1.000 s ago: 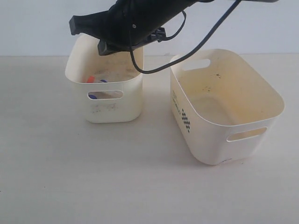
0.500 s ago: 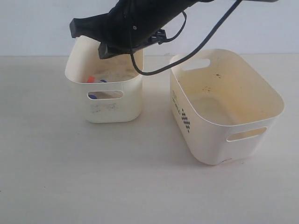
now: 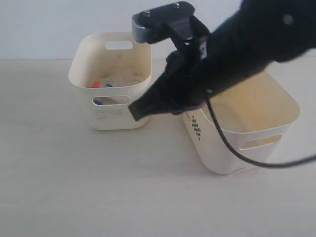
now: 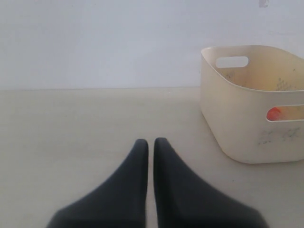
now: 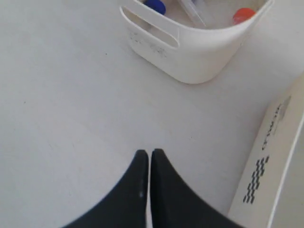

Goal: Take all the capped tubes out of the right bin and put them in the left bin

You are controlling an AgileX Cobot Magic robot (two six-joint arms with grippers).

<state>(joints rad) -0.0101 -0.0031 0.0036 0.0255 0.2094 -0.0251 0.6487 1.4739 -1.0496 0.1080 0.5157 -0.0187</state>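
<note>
Exterior view puts the right gripper (image 3: 134, 111) mid-frame, w/ its dark arm crossing in front of the right bin (image 3: 276, 106) and hiding that bin's upper-left rim. The fingertip end points down-left, near the left bin (image 3: 79, 69) but apart from it, above the gap between the two bins. Right wrist view shows the jaws pressed together w/ nothing between them.

Capped tubes (image 3: 102, 85) sit in the left bin, upper left of the exterior frame: an orange cap and a blue cap show over the front rim, plus blue thru the handle slot. Right wrist view agrees: blue cap (image 5: 155, 5) and orange cap (image 5: 245, 14) lie inside that bin at the top of the frame, w/ a clear tube body between them. Can't count all four from these views.

The visible part of the right bin's floor is bare, no tubes seen; the rest is hidden by the arm. Judgement: transfer looks done or nearly so, and the empty, closed jaws fit a retreat rather than a carry.

Left gripper (image 4: 151, 142) sits well above bare table, jaws closed and empty, w/ the left bin at the right edge of its view, an orange cap (image 4: 274, 113) showing thru the slot. Seems parked clear, so the arms don't clash.
</note>
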